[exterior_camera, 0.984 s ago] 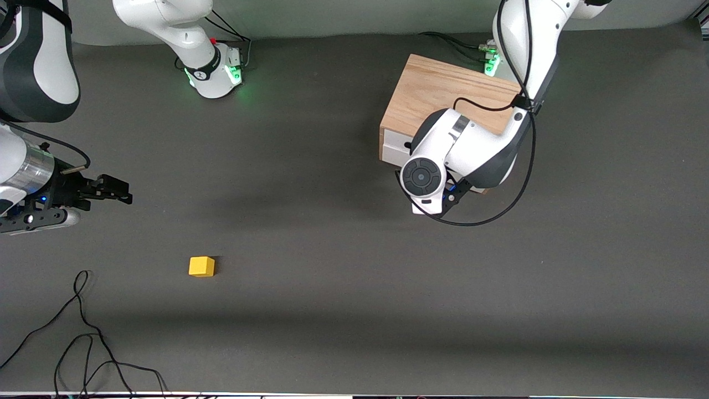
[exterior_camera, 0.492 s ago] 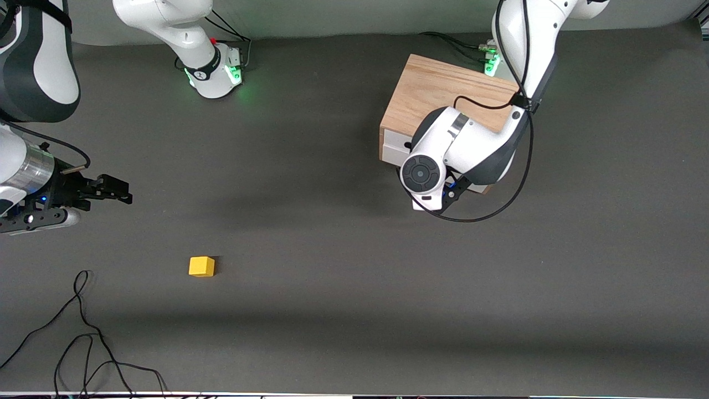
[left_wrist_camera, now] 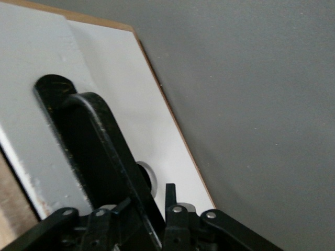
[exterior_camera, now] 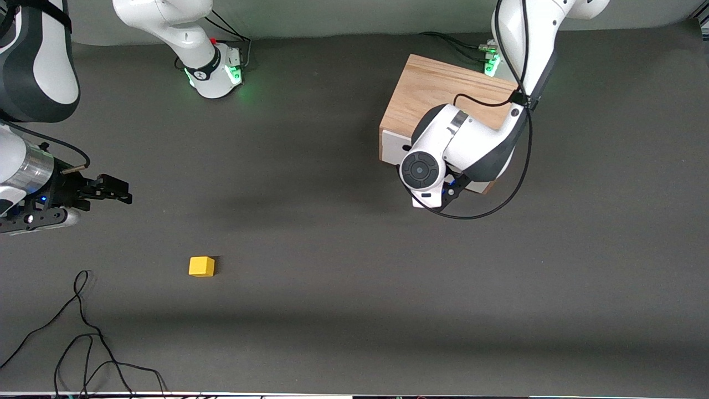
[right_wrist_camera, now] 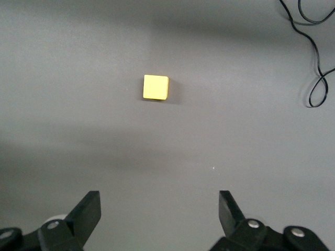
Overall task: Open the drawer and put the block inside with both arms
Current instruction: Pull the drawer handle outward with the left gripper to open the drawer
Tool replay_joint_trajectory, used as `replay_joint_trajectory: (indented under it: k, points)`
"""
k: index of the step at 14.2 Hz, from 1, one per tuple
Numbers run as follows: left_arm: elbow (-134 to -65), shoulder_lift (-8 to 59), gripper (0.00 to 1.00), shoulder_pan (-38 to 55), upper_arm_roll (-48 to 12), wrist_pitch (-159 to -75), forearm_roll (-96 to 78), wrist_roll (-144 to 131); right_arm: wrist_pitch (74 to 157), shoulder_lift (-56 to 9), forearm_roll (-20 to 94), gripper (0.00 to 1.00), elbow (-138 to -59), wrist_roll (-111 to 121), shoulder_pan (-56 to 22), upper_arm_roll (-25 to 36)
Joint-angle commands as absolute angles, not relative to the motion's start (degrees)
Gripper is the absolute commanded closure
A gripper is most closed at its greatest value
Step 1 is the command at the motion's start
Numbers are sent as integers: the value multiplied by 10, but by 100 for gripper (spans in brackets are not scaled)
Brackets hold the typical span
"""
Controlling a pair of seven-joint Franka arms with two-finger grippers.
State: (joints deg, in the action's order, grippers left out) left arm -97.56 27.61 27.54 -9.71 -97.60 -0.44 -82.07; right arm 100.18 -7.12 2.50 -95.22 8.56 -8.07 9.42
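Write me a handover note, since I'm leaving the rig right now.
Left pincer: at the drawer front, fingers either side of the black handle; grip not confirmed.
Right pincer: open, waiting above the table with the yellow block in its wrist view.
Block lies on the table toward the right arm's end.
Done: handle reached.
Left: pull drawer open, pick block, place inside.

Even overhead light, soft broad shadow bands across the table (exterior_camera: pixel 343 233), close handle (left_wrist_camera: pixel 99 157) slightly blurred.
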Motion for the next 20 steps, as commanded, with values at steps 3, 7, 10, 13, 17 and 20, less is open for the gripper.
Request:
replay_joint_trajectory:
  k: [3, 7, 10, 13, 17, 20]
  points:
    - [-952, 265, 100, 281, -91, -982, 1, -835, 1005, -67, 36, 0, -953, 104, -80, 104]
    - [-912, 287, 100, 283, -91, -985, -6, -836, 1006, -68, 36, 0, -953, 111, -80, 108]
    - [-871, 311, 100, 282, -90, -984, -6, -835, 1006, -69, 36, 0, -953, 111, -80, 108]
    - [-820, 338, 100, 281, -86, -986, -5, -836, 1007, -69, 36, 0, -953, 112, -80, 108]
    - [-793, 346, 100, 272, -83, -991, -2, -835, 1007, -69, 36, 0, -953, 112, -80, 108]
    - [-786, 354, 100, 272, -83, -1009, -1, -834, 1007, -69, 36, 0, -953, 112, -80, 108]
